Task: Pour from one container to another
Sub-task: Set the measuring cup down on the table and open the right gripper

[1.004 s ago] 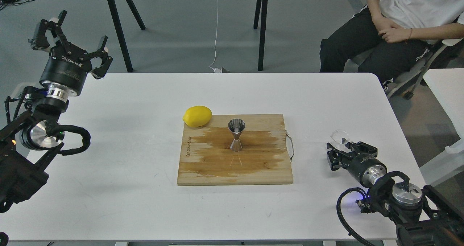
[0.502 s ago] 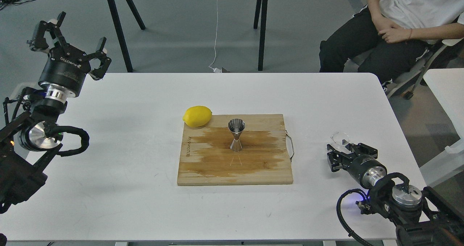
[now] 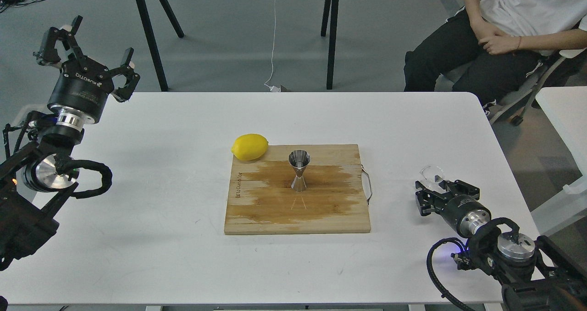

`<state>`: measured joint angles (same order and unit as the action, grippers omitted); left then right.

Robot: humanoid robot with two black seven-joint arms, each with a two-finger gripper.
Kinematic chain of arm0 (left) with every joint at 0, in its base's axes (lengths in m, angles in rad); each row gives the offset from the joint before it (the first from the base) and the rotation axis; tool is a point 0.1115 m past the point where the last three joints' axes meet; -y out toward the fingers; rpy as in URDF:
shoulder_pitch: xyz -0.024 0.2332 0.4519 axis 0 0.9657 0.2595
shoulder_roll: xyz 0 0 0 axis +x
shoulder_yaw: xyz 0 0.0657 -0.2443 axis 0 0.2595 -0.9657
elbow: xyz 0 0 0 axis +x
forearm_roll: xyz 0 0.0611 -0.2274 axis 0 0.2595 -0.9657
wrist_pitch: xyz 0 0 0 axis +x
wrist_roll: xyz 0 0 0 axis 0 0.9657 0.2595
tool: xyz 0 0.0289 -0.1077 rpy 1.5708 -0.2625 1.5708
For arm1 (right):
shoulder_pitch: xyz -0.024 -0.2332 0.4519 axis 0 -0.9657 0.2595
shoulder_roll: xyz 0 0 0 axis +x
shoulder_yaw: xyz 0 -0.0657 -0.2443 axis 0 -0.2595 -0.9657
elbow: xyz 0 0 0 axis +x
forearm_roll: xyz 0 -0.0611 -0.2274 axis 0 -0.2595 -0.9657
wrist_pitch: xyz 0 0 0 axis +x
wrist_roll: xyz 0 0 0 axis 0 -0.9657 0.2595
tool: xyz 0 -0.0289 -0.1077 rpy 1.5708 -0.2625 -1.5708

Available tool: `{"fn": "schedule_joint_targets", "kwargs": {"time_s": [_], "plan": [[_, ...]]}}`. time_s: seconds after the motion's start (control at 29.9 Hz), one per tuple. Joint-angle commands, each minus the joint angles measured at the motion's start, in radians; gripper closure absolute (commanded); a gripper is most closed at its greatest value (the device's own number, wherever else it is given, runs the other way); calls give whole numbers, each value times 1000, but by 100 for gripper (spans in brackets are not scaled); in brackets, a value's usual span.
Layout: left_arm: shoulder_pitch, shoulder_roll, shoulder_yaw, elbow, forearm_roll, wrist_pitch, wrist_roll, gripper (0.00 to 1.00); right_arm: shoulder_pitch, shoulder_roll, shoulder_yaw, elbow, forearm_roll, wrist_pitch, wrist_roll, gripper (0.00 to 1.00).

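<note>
Now, 2 claws up: left gripper [image 3: 85,47] raised off the table's [image 3: 160,201] far-left corner, fingers spread wide, holding nothing. Right gripper [image 3: 444,192] low, fingers parted around 1 glass cup [image 3: 432,174], grip unclear. Well left of it: 1 jigger [image 3: 299,171] upright on 1 cutting board [image 3: 275,214], 1 lemon [image 3: 250,147].

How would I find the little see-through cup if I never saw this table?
Look at the white table, then right of the wooden board. Just in front of the robot's right hand stands a tiny clear glass cup. Unlike the shiny metal jigger on the board, you can see through it.
</note>
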<state>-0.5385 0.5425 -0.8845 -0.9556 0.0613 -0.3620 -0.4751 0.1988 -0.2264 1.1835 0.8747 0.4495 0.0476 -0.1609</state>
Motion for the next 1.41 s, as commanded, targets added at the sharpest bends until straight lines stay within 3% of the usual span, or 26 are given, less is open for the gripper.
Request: {"fn": "schedule_joint_targets", "kwargs": {"time_s": [0.0,0.3,0.54,0.6,0.7,0.77,1.17,1.37], "plan": [[0,0,-1,0,0,0,0,0,1,-1,1,1,0,0,0,47],[0,2,-1,0,0,0,1,0,1,-1,1,1,-2,3,3,27],[0,2,-1,0,0,0,0,0,-4,-1,-1,0,-2,35,7,23],[0,4,-1,0,0,0,0,0,-10,-1,-1,-3,-3,60,7,34],[0,4,-1,0,0,0,0,0,-12,-1,-4,-5,-3,63,6,64],[0,4,-1,0,-1,0,0,0,-12,1,-7,-5,-3,61,6,64],[0,4,-1,0,0,0,0,0,-10,-1,-1,-8,-3,52,6,32],[0,4,-1,0,0,0,1,0,-12,-1,-1,-8,-5,54,6,30]]}}
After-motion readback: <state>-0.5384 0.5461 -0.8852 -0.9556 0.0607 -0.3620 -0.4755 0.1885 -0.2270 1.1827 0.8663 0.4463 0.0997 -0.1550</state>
